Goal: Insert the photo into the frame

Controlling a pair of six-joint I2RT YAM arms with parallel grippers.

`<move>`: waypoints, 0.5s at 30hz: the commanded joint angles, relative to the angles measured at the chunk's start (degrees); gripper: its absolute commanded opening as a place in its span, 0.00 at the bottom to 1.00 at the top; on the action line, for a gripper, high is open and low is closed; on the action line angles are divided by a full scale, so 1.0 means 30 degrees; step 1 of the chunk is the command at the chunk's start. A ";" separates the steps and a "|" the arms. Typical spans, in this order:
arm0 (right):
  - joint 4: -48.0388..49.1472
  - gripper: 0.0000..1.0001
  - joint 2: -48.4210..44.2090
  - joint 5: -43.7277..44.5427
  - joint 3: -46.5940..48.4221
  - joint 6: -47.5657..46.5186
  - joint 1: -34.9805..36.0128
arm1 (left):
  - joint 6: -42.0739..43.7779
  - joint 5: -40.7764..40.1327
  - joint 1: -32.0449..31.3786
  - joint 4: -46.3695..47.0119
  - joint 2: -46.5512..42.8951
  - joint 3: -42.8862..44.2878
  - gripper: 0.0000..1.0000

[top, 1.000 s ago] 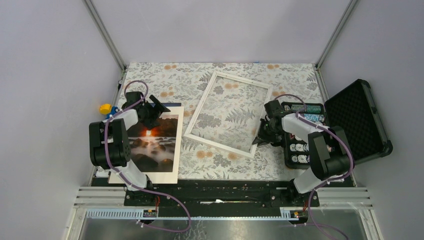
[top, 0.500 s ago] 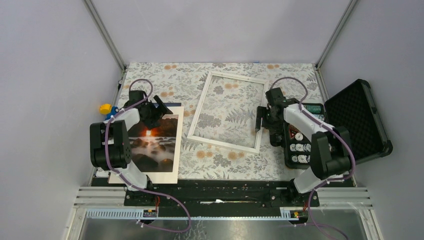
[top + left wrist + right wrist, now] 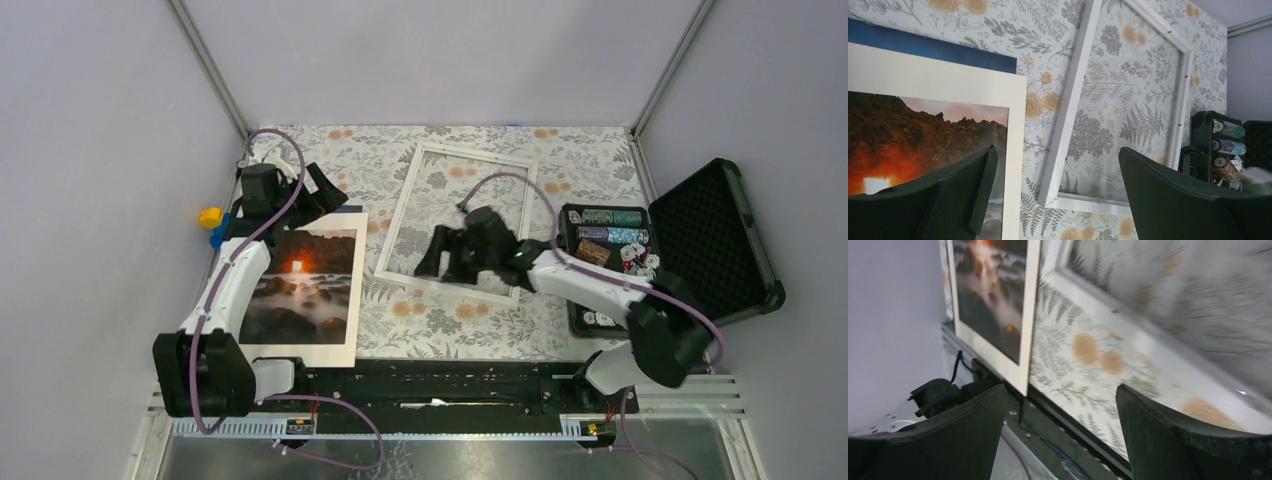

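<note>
Right arm across the frame, photo untouched.

I see the frame (image 3: 400, 210) flat at table centre, squared up from its tilt a second ago. The photo (image 3: 300, 285) sits unmoved at 8 o'clock, apart from it. My right gripper (image 3: 447, 262), fingers spread, has swung from the frame's 3 o'clock edge to its 6 o'clock edge. The left gripper (image 3: 318, 197), also spread, has pulled back to the photo's 12 o'clock edge.
</note>
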 commanded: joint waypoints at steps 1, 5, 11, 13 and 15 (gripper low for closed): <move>0.9393 0.85 0.3189 -0.1127 -0.0557 0.5289 0.2864 | 0.0607 -0.0325 0.0005 0.0640 -0.2295 0.0171 0.99; 1.0489 0.80 0.6548 0.0214 0.1188 0.6044 0.4765 | 0.0388 0.0666 -0.0316 0.0905 -0.3292 -0.0064 0.99; 1.3965 0.61 0.9506 0.2292 0.0948 0.8526 0.6076 | 0.0483 0.0679 -0.1235 0.1074 -0.4954 -0.0204 0.99; 1.4053 0.57 1.0637 0.2234 0.1472 0.8792 0.6306 | 0.0541 0.0454 -0.1519 0.1045 -0.5303 -0.0207 0.99; 1.4352 0.53 1.1487 0.2432 0.1903 0.9100 0.6631 | 0.0625 0.0339 -0.1849 0.1044 -0.5546 -0.0193 0.99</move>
